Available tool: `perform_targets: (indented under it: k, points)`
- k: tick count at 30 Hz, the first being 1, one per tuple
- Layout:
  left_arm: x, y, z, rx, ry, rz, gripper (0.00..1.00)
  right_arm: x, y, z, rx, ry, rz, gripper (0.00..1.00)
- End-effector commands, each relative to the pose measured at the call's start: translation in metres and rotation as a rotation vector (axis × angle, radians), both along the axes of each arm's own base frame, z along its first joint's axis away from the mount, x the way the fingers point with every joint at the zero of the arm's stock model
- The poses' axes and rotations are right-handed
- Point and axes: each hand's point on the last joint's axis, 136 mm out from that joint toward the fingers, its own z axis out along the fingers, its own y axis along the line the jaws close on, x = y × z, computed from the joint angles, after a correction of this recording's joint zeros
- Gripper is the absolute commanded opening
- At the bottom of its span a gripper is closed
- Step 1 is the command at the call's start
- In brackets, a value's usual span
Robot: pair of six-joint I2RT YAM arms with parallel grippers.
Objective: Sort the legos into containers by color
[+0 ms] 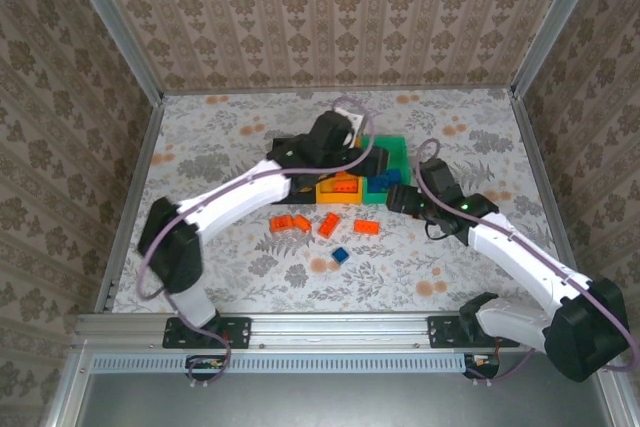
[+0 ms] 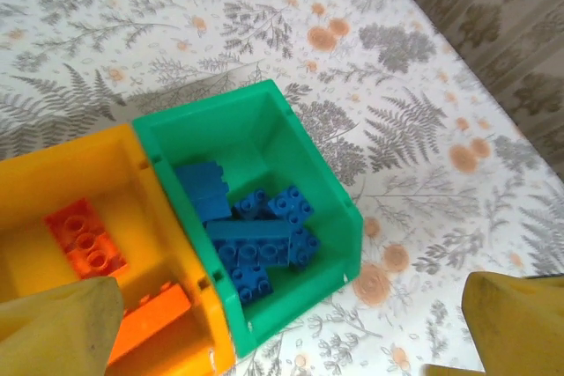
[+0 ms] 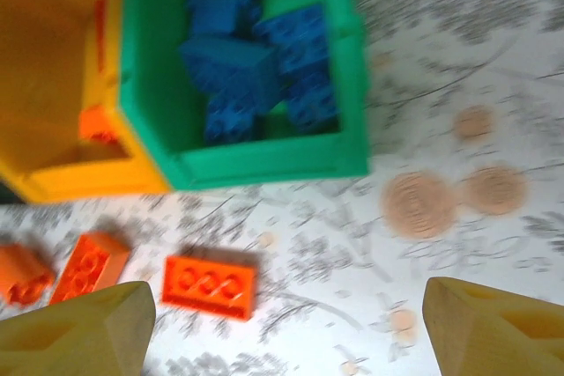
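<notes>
Yellow fingertips (image 3: 75, 328) of your right hand (image 3: 282, 332) sit at the bottom of the wrist cam, spread wide w/ nothing btwn them. Left hand (image 2: 286, 328) is likewise wide open and empty, hanging over the seam btwn the orange-yellow bin (image 2: 53, 165) and the green bin (image 2: 256, 112).

Step in hand, my read: the right hand takes a loose red-orange brick (image 3: 209, 286).
- It lies flat on the counter (image 3: 458, 68), studs down, just ahead of the hand and off toward the left finger, near the green bin's front wall.
- Two more red-orange bricks (image 3: 88, 266) lie further to that side.

To do it well:
- Slide the hand sideways till the brick is centred.
- Turn the wrist so the pads close across the short width.
- Come straight down and keep clear of the bin wall.
- Drop it in the orange-yellow bin, where red-orange pieces (image 2: 84, 239) already lie.
- Watch the left arm, which is moving fast over that bin.

Views:
- Right wrist cam is blurred but gives the brick's lie.
- Left wrist cam gives bin contents: blue bricks (image 2: 256, 235) piled in the green bin.
- Top cam adds a lone blue brick (image 1: 340, 254) on the counter, behind the right hand toward the bases, apart from the red-orange row.
</notes>
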Motion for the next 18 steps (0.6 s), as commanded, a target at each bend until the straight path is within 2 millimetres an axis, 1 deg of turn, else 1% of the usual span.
perform_targets:
  k: [1,3,5,6,7,10,11,12,15,18]
  points:
    - [-0.026,0.03,-0.002,-0.04,-0.005,0.05,1.0,-0.005,0.028,-0.02,-0.024,0.029,0.06,0.83]
    - [-0.048,0.055,-0.016,-0.017,-0.012,0.084,1.0,-0.004,0.045,-0.032,-0.036,0.038,0.067,0.84]
    - [-0.067,0.076,-0.027,0.0,-0.017,0.113,1.0,-0.001,0.056,-0.044,-0.054,0.046,0.054,0.85]
    - [-0.076,0.088,-0.034,0.017,-0.015,0.13,1.0,0.001,0.061,-0.054,-0.076,0.062,0.048,0.86]
    - [-0.084,0.098,-0.04,0.034,-0.01,0.147,1.0,0.002,0.065,-0.063,-0.1,0.077,0.043,0.87]
    - [-0.104,0.121,-0.056,0.053,0.0,0.172,1.0,0.007,0.069,-0.078,-0.168,0.103,0.011,0.88]
    - [-0.108,0.127,-0.06,0.051,0.004,0.181,1.0,0.008,0.07,-0.081,-0.185,0.109,-0.001,0.89]
    - [-0.112,0.133,-0.063,0.042,0.011,0.191,1.0,0.009,0.071,-0.085,-0.202,0.118,-0.009,0.98]
    - [-0.119,0.149,-0.074,0.03,0.028,0.222,1.0,0.011,0.073,-0.095,-0.245,0.138,-0.023,0.99]
    - [-0.124,0.16,-0.082,0.033,0.038,0.238,1.0,0.013,0.069,-0.104,-0.296,0.162,-0.048,0.98]
